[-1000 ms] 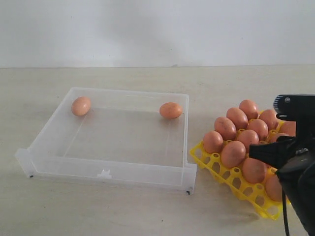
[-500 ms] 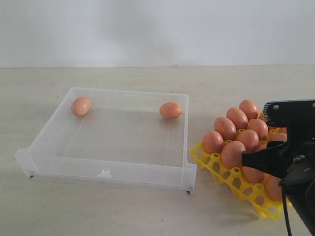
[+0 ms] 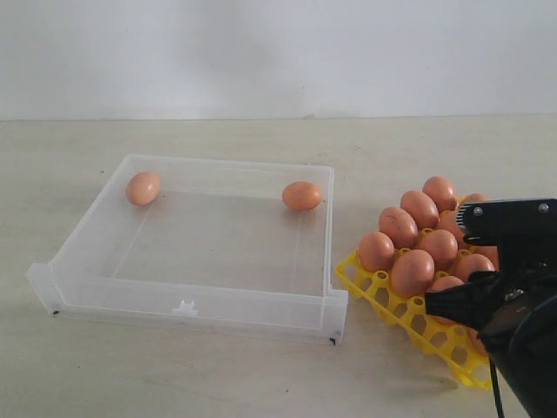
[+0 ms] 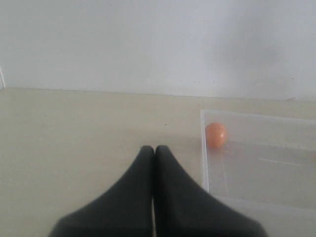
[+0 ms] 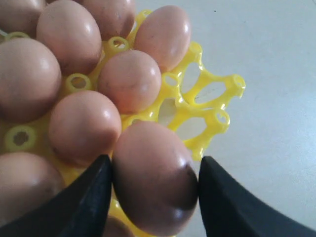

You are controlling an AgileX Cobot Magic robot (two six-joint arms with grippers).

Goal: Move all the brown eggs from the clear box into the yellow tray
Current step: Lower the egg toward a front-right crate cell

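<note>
A: What's the right pincer (image 5: 154, 160) doing rn?
B: It's clamping one egg (image 5: 153, 190) across the fat middle, a finger on each side, at the tray (image 5: 183, 102) edge. Can't tell if the egg's sitting in a cup or hanging just above.
A: And the left pincer (image 4: 153, 149)?
B: It's hanging over bare table (image 4: 74, 138) well short of the box (image 4: 203, 148), tips pressed together, carrying nothing.
A: What's waiting in the box?
B: Far-left egg (image 3: 143, 187) and far-right egg (image 3: 302, 195), each lying in a back corner, well apart.
A: How are they going to handle?
B: Prob light and stiff, but the shell's looking thin and smooth, so it's cracking under a hard squeeze and rolling if nudged. Best hold is looking like the widest part w/ gentle pressure. The corner walls would crowd the fingers there.
</note>
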